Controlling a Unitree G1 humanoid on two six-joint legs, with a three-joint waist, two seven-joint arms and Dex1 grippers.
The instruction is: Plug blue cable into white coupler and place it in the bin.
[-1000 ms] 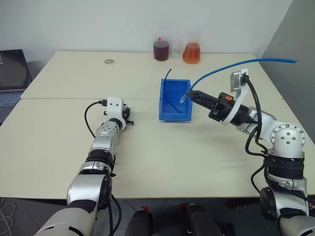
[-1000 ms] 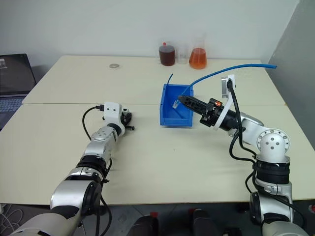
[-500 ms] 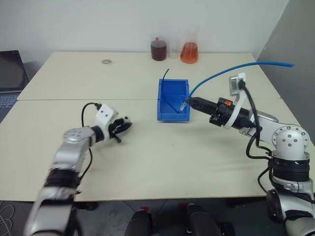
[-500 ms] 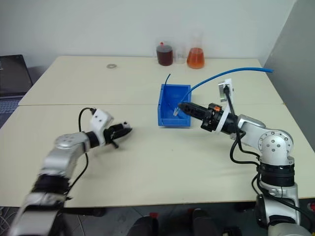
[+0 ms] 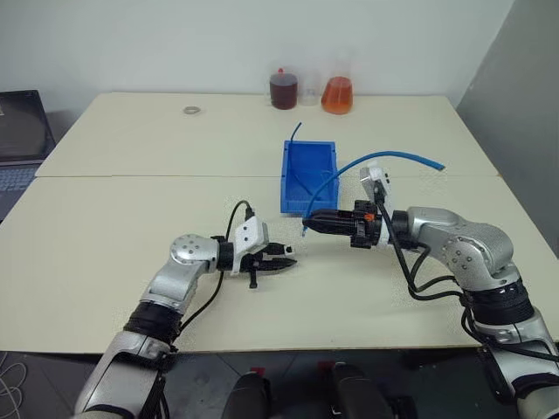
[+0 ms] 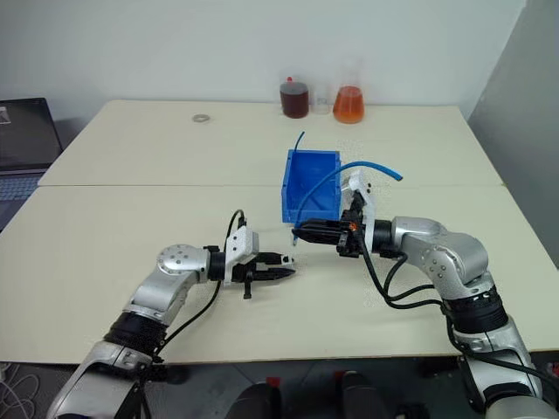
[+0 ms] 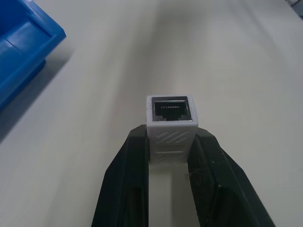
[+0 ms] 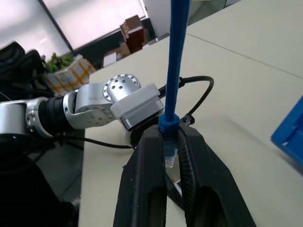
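Observation:
My left gripper (image 7: 171, 135) is shut on the white coupler (image 7: 171, 118), whose dark socket faces up. In the head views this gripper (image 5: 284, 261) points right, low over the table's front half. My right gripper (image 5: 308, 223) points left toward it, a short gap apart and slightly higher. It is shut on the blue cable (image 8: 175, 56) just behind the light-blue plug (image 8: 169, 153). The cable (image 5: 393, 158) arcs up and back over the right arm. The blue bin (image 5: 308, 177) stands just behind both grippers.
A short dark blue wire (image 5: 297, 131) sticks up from the bin's far end. Two flasks, dark red (image 5: 285, 89) and orange (image 5: 337, 94), stand at the table's back edge. A grey ring (image 5: 190, 110) lies back left. A laptop (image 5: 17, 131) sits off the table's left.
The left arm swung right and toward the table's front, turning its gripper to face the right one. The right gripper came down from over the bin toward the left, and the cable followed.

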